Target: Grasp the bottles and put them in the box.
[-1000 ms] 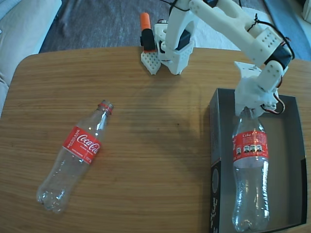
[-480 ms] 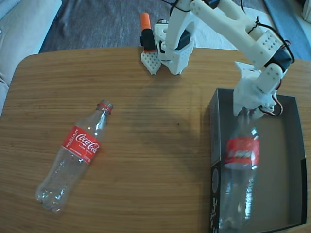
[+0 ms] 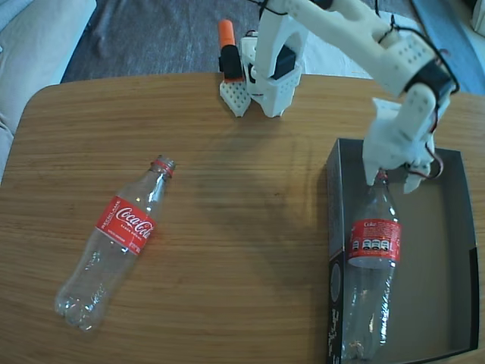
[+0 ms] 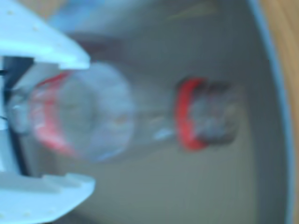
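Released since a moment ago, one bottle (image 3: 371,265) lies in the box (image 3: 455,250) beneath the claw (image 3: 394,180) (partly open).

- The fixed view looks down from high up at the whole table (image 3: 250,227).
- The wrist view sits very close, blurry.
- Both show the box (image 3: 447,250) (image 4: 275,93).

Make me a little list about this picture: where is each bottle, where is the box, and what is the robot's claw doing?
bottle in box: lying in the box along its left wall, neck toward the claw
other bottle: lying on the table, left side of the fixed view, apart from the box
box: right side of the table, open on top
claw: over the neck of the bottle in the box; its fingers sit on either side of the bottle in the wrist view, grip unclear
table: wooden
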Controlling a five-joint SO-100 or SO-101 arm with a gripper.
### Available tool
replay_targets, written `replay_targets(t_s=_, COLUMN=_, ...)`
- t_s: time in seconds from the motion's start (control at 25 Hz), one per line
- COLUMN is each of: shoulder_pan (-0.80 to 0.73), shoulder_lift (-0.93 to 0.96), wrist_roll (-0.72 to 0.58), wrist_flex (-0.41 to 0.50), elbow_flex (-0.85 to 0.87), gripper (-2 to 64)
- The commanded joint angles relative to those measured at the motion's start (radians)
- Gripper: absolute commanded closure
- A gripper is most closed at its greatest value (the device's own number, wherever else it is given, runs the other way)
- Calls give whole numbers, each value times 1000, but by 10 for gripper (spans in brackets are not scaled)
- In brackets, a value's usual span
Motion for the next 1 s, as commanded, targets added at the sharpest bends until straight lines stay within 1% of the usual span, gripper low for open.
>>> replay_targets(t_s=0.0, shoulder_pan=25, shoulder_lift=106, wrist_roll=-3, wrist_flex=49, elbow_flex=-103, gripper=351)
replay_targets(t_s=0.16, shoulder_pan=78, shoulder_lift=169, wrist_roll=-2, wrist_flex=101, elbow_flex=-167, gripper=351)
replay_targets(t_s=0.28, shoulder_pan=147, shoulder_lift=206, wrist_roll=0, wrist_flex=140, elbow_flex=-158, gripper=351)
replay_targets(t_s=0.32, shoulder_pan=175, shoulder_lift=216, wrist_roll=12, wrist_flex=150, elbow_flex=-153, gripper=351)
replay_targets(t_s=0.4, shoulder_pan=244, shoulder_lift=238, wrist_roll=100, wrist_flex=155, elbow_flex=-141, gripper=351)
replay_targets(t_s=0.48, shoulder_pan=321, shoulder_lift=261, wrist_roll=160, wrist_flex=155, elbow_flex=-121, gripper=351)
replay_targets(t_s=0.64, shoulder_pan=489, shoulder_lift=319, wrist_roll=222, wrist_flex=155, elbow_flex=-66, gripper=351)
replay_targets(t_s=0.76, shoulder_pan=571, shoulder_lift=383, wrist_roll=233, wrist_flex=155, elbow_flex=-14, gripper=351)
replay_targets(t_s=0.96, shoulder_pan=655, shoulder_lift=505, wrist_roll=233, wrist_flex=156, elbow_flex=110, gripper=351)
